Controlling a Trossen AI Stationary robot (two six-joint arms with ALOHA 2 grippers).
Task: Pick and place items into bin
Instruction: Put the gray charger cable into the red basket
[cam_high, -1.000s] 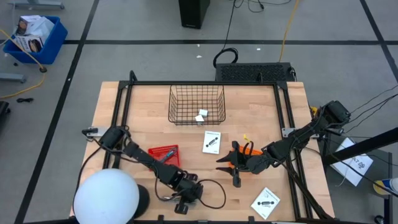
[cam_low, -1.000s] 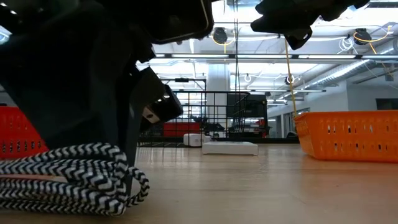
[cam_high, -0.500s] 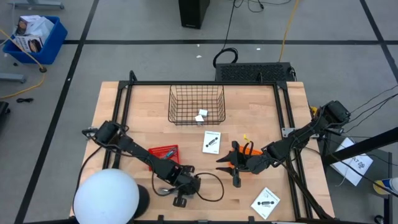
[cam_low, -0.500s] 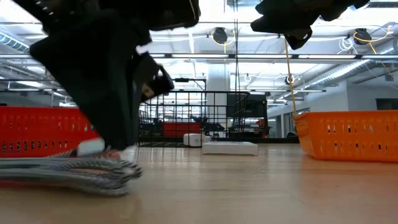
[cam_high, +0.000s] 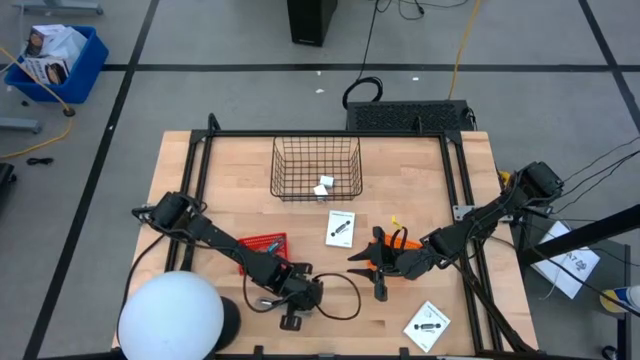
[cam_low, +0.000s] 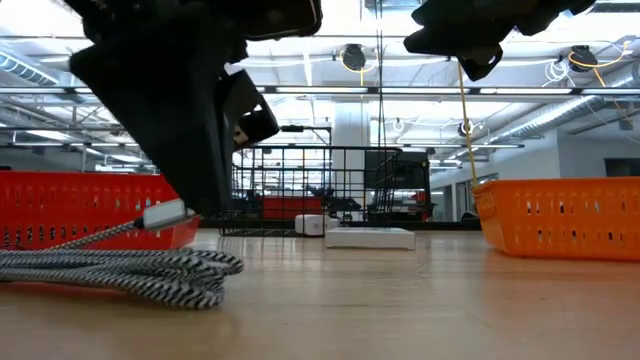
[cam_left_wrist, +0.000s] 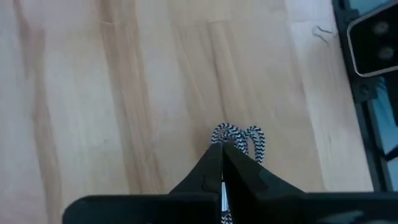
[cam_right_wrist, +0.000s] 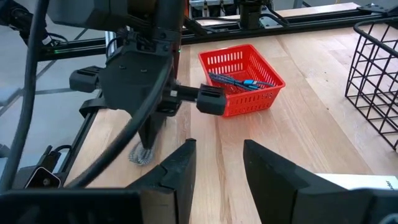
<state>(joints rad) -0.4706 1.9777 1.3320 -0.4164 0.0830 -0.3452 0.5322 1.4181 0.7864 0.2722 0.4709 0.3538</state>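
Note:
My left gripper is shut on a black-and-white braided cable near the table's near edge. My right gripper is open and empty, held above the table beside a small orange basket. Two white cubes lie on the floor of the black wire bin at the far middle. One white card lies flat in front of the bin, and another card lies at the near right. The grey-blue tool lies in a red basket. My left gripper pinches the braided cable between its two shut fingers, with loops showing just past the fingertips. The fingers come from above, pointing down. The plug end sticks out beside the fingers, off the table. The rest of the cable lies slack on the table.
A black frame runs along the table's edges. A big white sphere stands at the near left corner. The orange basket and the red basket flank the middle. Bare wood lies between the cards and the near edge.
My left gripper has moved a little away from the near edge and upward, still shut on the cable. The cable, bunched under the gripper a second ago, now lies flatter and spread out on the table, with its plug end raised.

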